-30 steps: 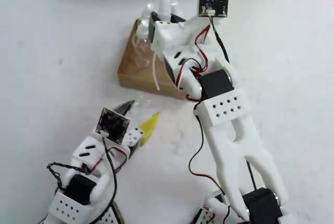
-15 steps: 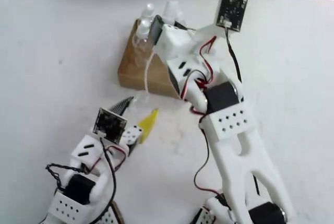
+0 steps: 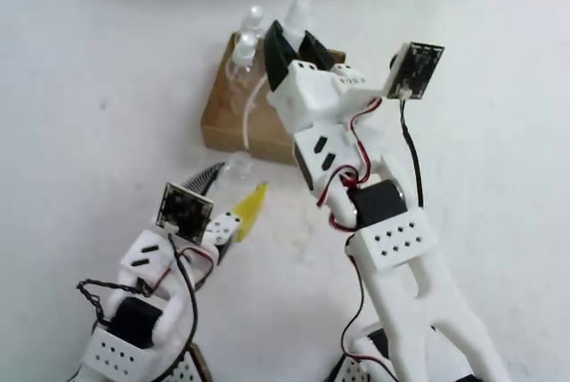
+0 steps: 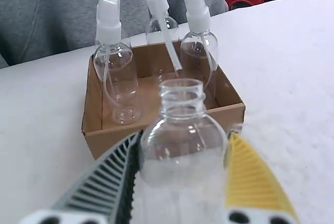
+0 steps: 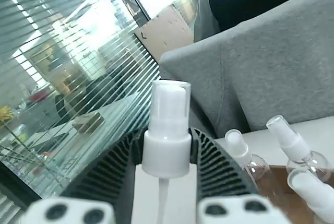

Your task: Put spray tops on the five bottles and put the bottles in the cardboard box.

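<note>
Cardboard box (image 4: 104, 135) holds capped bottles (image 4: 117, 78) behind uncapped bottle (image 4: 182, 145).

Capped bottles (image 4: 116, 72) in cardboard box (image 3: 220, 119); uncapped bottle (image 4: 182, 145) just beside it.

capped bottles (image 4: 117, 78) stand in cardboard box (image 4: 107, 139), uncapped bottle (image 4: 182, 145) outside, spray top (image 5: 167, 148) aloft.

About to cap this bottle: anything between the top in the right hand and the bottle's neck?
Nothing visible does. The bottle has an open, uncovered neck. The top hangs over the box, its tube reaching down toward the uncapped bottle's neck.
</note>
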You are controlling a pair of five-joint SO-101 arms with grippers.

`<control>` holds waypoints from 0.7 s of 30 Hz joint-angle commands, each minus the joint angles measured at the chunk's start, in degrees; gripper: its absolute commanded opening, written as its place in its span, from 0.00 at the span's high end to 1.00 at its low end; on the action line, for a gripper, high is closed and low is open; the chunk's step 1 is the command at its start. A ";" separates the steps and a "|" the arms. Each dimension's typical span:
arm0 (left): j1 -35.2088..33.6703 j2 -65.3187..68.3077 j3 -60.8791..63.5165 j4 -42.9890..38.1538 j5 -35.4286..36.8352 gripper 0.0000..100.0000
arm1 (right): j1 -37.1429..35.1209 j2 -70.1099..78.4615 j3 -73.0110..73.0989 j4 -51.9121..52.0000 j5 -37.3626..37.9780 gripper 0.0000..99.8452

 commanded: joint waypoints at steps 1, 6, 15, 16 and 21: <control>-0.31 -1.10 -0.35 -1.14 -0.09 0.98 | -0.48 -1.89 -0.62 -2.15 -0.35 0.98; -0.57 -1.10 -0.35 -1.14 -0.09 0.98 | -0.48 -4.79 0.00 -1.01 -0.35 0.98; -0.66 -1.10 -0.35 -1.23 -0.09 0.98 | -3.30 -8.31 1.67 5.14 -0.44 0.98; -0.66 -1.10 -0.35 -1.23 -0.09 0.98 | -3.30 -8.22 2.46 4.09 -0.44 0.98; -0.66 -1.10 -0.35 -1.23 -0.09 0.98 | -3.12 -8.22 6.68 -1.80 -0.35 0.98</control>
